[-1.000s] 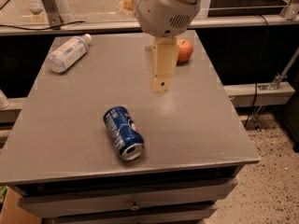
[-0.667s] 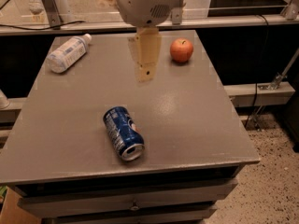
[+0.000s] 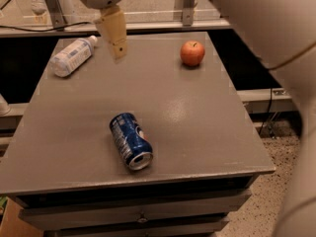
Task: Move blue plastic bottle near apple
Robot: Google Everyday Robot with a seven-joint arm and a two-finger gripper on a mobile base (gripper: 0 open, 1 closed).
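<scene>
Over table (image 3: 197,132) rear: tool (image 3: 117,46), grip state unclear; blue plastic bottle (image 3: 71,57) lies near it, apart.

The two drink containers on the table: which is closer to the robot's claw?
The blue plastic bottle, whitish with a white cap, lying at the far left. The gripper hangs beside its cap; the dark blue can lies well apart, nearer the camera.

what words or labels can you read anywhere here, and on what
blue plastic bottle: label print too blurred to read
soda can: white markings on blue, not legible
apple: no text
gripper, above the table just right of the bottle: no text
</scene>
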